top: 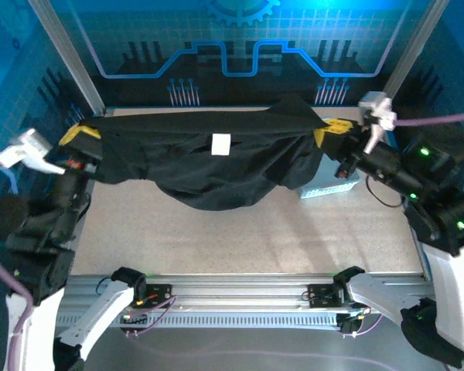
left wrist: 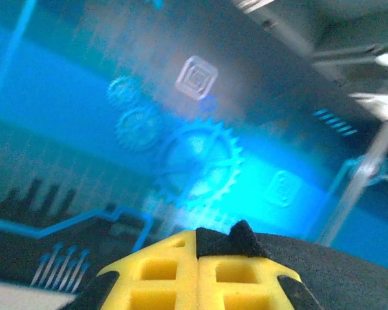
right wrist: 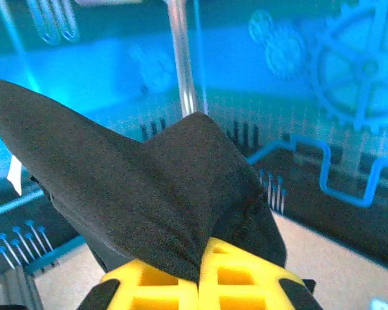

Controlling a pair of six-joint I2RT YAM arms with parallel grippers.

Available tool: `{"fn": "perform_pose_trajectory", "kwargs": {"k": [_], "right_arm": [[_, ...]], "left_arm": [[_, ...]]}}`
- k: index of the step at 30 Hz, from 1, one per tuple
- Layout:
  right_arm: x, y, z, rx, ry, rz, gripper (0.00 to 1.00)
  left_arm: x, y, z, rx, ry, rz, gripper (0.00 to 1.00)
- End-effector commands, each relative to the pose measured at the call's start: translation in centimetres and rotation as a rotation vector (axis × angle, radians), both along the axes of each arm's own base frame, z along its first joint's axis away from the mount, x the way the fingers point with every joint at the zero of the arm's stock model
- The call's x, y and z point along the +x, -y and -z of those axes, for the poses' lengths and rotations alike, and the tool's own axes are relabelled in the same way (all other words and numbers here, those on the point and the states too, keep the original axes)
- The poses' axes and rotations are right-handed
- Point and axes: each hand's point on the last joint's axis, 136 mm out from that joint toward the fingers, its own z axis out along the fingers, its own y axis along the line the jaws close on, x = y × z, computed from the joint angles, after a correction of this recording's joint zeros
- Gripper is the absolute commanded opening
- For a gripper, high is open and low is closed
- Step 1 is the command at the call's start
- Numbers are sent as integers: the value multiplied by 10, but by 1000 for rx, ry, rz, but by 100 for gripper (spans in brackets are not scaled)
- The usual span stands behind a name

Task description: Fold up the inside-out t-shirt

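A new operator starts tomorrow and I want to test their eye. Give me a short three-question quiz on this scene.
1. True or false: the left gripper and the right gripper are both shut on the t-shirt.
2. Where on the shirt does the white label show? A) near its middle B) at its left end C) at its right end
3. What stands on the table near the right gripper, partly hidden by the shirt?

Key: 1 true; 2 A; 3 the tray.
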Motion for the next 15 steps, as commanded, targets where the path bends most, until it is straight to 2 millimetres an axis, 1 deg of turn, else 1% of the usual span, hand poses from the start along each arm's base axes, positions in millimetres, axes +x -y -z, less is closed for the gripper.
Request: {"fn": "perform_pose_trajectory", "kwargs": {"k": [1, 3, 5, 6, 8, 9, 11, 13, 14, 15], "right_arm": [[-17, 4, -22, 48, 34, -21, 3], [-18, 3, -26, 54, 32, -28, 4], [-12, 1, -25, 57, 9, -31, 4], [-6, -3, -21, 50, -9, -36, 5], [17, -7, -5, 33, -63, -6, 6], [33, -9, 10, 14, -106, 24, 5], [66, -13, 50, -36, -206, 88, 4], [98, -22, 106, -112, -321, 120, 3], [109, -26, 132, -146, -368, 129, 3], [121, -31, 163, -191, -420, 141, 4]], "left_arm": [[-37, 1, -36, -14, 158, 50, 0], [-40, 1, -37, -28, 163, 57, 0], [-31, -2, -32, -38, 134, 36, 0], [-21, -4, -27, -43, 104, 15, 0], [7, -4, -10, -34, 8, -20, 0], [25, -1, 2, -19, -52, -27, 0], [62, 6, 32, 11, -173, -33, 0], [100, 10, 78, 27, -322, -57, 0], [115, 12, 100, 35, -390, -68, 0], [130, 13, 127, 45, -466, -79, 0]]}}
